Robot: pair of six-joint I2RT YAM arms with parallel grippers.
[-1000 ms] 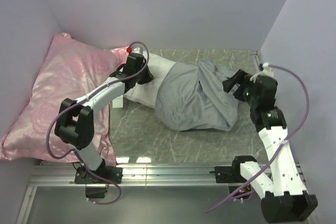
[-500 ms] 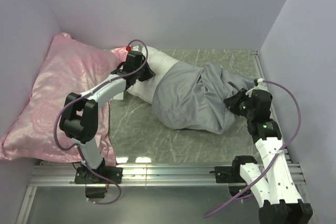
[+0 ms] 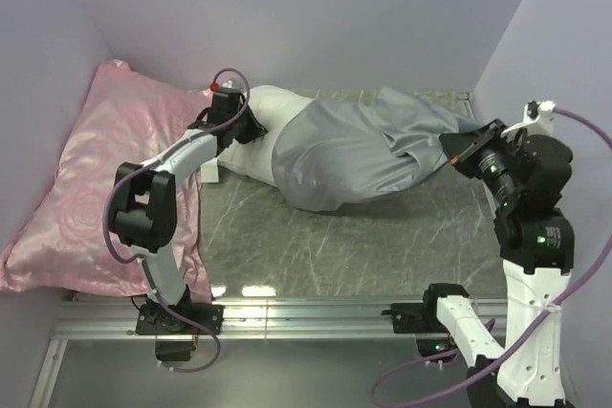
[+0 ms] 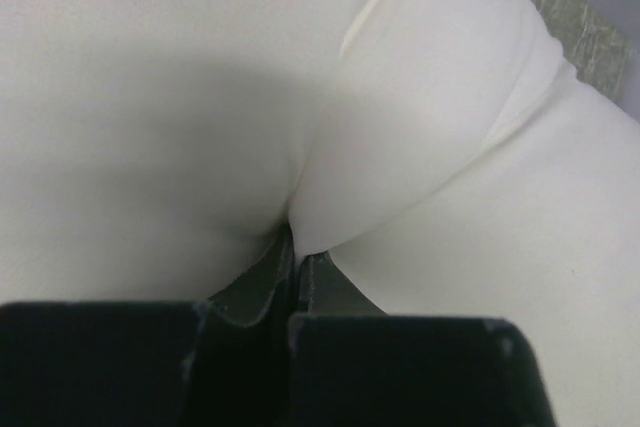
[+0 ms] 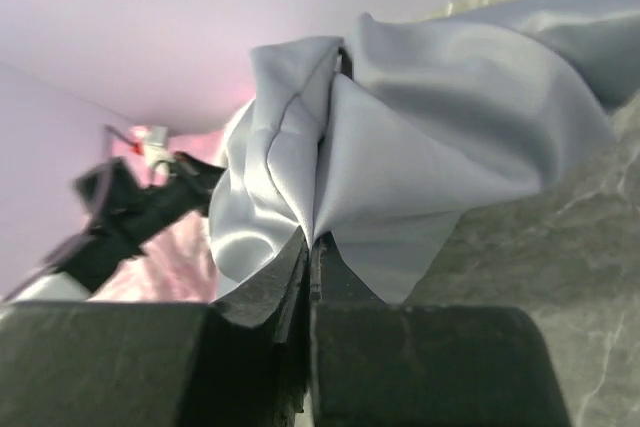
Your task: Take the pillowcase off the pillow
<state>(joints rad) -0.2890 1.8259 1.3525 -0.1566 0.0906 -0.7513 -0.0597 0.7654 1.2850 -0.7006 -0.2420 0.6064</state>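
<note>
The grey-blue satin pillowcase (image 3: 363, 155) lies stretched across the back of the table, still covering most of the white pillow (image 3: 271, 112), whose bare left end sticks out. My left gripper (image 3: 251, 127) is shut on that bare end; the left wrist view shows white pillow fabric (image 4: 420, 127) pinched at the left gripper (image 4: 296, 247). My right gripper (image 3: 457, 148) is shut on the pillowcase's right end. The right wrist view shows bunched satin pillowcase (image 5: 420, 137) caught at the right gripper (image 5: 312, 243), lifted off the table.
A pink rose-patterned satin pillow (image 3: 105, 179) leans in the left corner beside my left arm. Lilac walls close in the back, left and right. The marbled tabletop (image 3: 335, 246) lies in front of the pillow; a metal rail (image 3: 306, 312) runs along the near edge.
My right gripper closed on the pillowcase's end and pulled it up and to the right, stretching the fabric out. My left gripper, still gripping the pillow, shifted back and left.
</note>
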